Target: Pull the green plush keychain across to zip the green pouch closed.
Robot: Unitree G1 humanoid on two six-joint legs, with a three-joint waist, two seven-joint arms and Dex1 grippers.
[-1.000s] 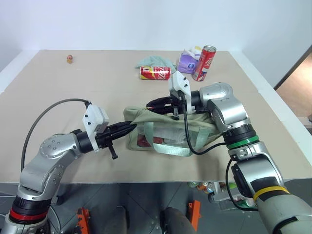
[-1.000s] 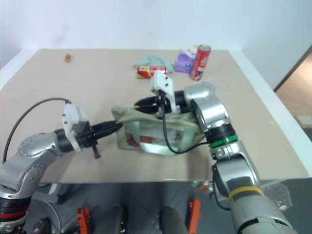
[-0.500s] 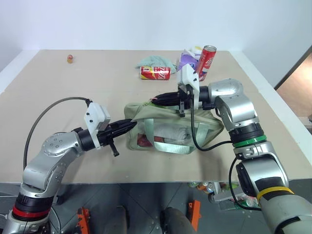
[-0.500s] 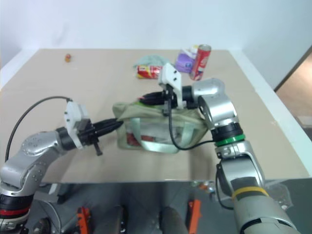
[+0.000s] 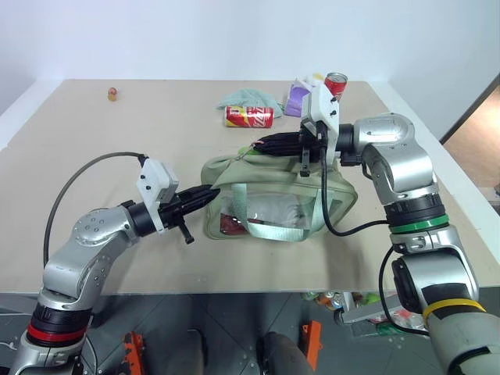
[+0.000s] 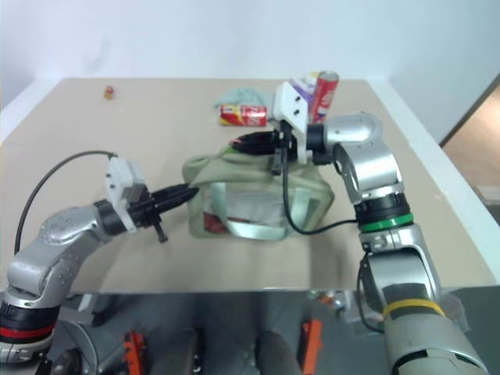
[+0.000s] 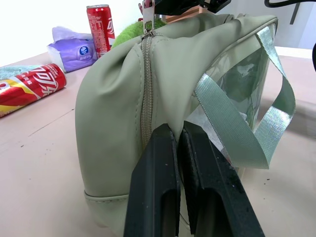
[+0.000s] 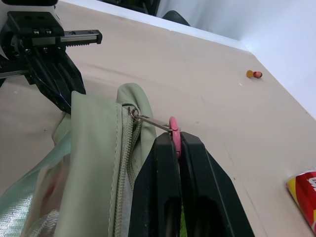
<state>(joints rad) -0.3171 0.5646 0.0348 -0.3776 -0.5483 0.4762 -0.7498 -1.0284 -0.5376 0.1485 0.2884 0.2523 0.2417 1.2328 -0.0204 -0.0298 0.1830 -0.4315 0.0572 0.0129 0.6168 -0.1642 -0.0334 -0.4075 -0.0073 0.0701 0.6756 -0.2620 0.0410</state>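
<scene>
One pale sage-green fabric pouch with a clear side panel and strap handles (image 5: 277, 195) sits mid-table between two grippers. The left gripper (image 5: 209, 194) has its black fingers clamped on the pouch's end fabric; the right gripper (image 8: 174, 148) is closed on a pink clip joined to the zipper pull. One lime-green plush keychain (image 7: 134, 30) peeks out behind the pouch top (mostly hidden). Behind stand two red cans, one lying (image 5: 248, 116), one upright (image 5: 336, 81), plus one teal cloth rag (image 5: 248, 98), one purple tissue packet (image 5: 298, 98) and one small red-and-tan object (image 5: 113, 94) far off.

left tool (image 5: 209, 193): clamped on green pouch (image 5: 273, 195) end | right tool (image 5: 262, 145): closed above pouch top
</scene>
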